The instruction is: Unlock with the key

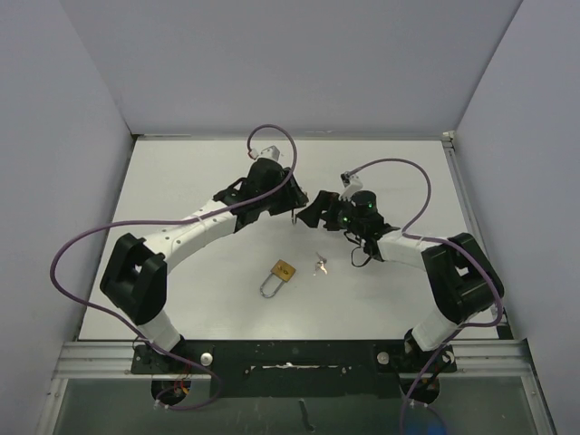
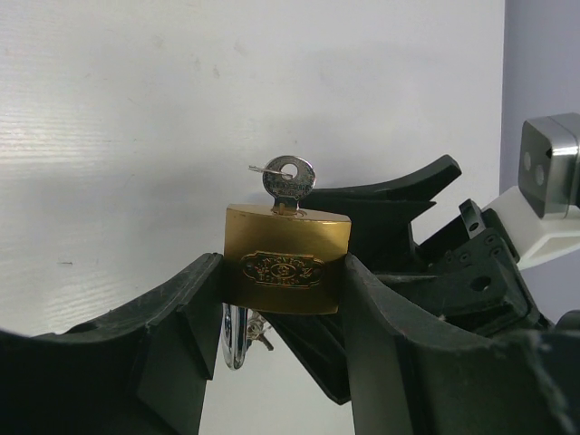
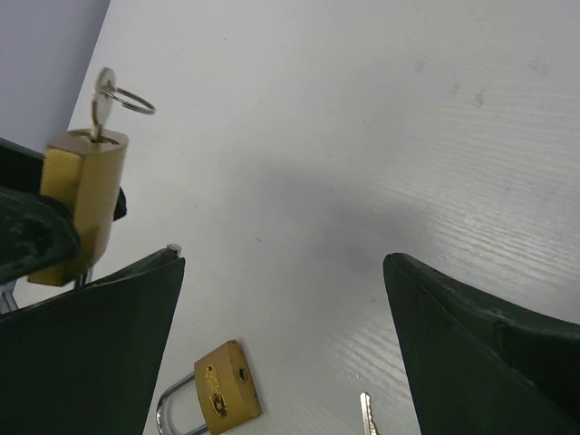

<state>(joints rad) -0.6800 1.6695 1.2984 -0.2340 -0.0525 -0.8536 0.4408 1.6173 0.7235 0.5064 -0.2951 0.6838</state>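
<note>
My left gripper (image 2: 285, 272) is shut on a brass padlock (image 2: 287, 260) and holds it by its sides above the table. A silver key (image 2: 289, 181) with a ring stands in the padlock's keyhole, and the steel shackle (image 2: 234, 335) hangs below. My right gripper (image 3: 283, 261) is open and empty, just right of the held padlock (image 3: 83, 199) and its key (image 3: 106, 100). In the top view the left gripper (image 1: 292, 207) and right gripper (image 1: 314, 213) face each other closely at the table's middle.
A second brass padlock (image 1: 281, 275) lies on the white table (image 1: 181, 181) in front of the grippers, also in the right wrist view (image 3: 222, 390). Loose keys (image 1: 320, 265) lie just right of it. Grey walls enclose the table.
</note>
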